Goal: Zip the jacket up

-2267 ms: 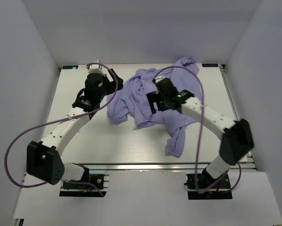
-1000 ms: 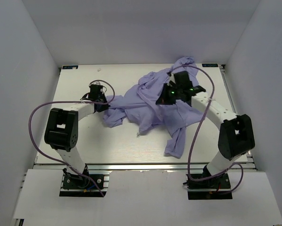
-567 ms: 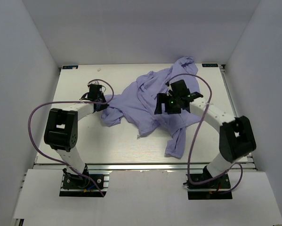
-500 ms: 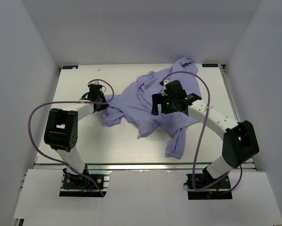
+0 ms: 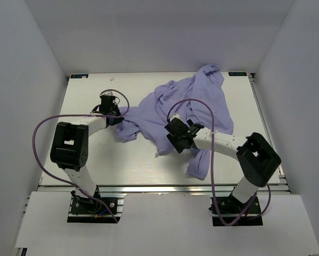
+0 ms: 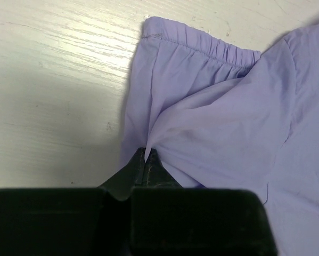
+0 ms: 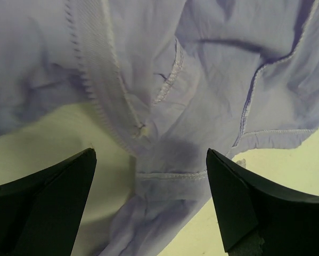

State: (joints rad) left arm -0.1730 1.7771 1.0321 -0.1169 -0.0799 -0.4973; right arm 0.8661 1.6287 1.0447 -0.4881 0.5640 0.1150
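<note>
Left wrist: left gripper (image 6: 147, 156) pinching jacket (image 6: 228, 122); right gripper (image 7: 148, 160) spread wide

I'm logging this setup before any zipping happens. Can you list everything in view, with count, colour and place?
jacket: one, lavender, crumpled across the middle and far right of the table, one sleeve trailing toward the near edge.
table: one, white, under everything.
walls: three, white, enclosing the left, far and right sides.
cables: two, purple, one looping off each arm.
arms: two, white and black, bases at the near edge.
left gripper: one, black, at the jacket's left edge, jaws shut on a fold of fabric near a gathered hem.
right gripper: one, black, over the jacket's near edge, jaws open.
</note>
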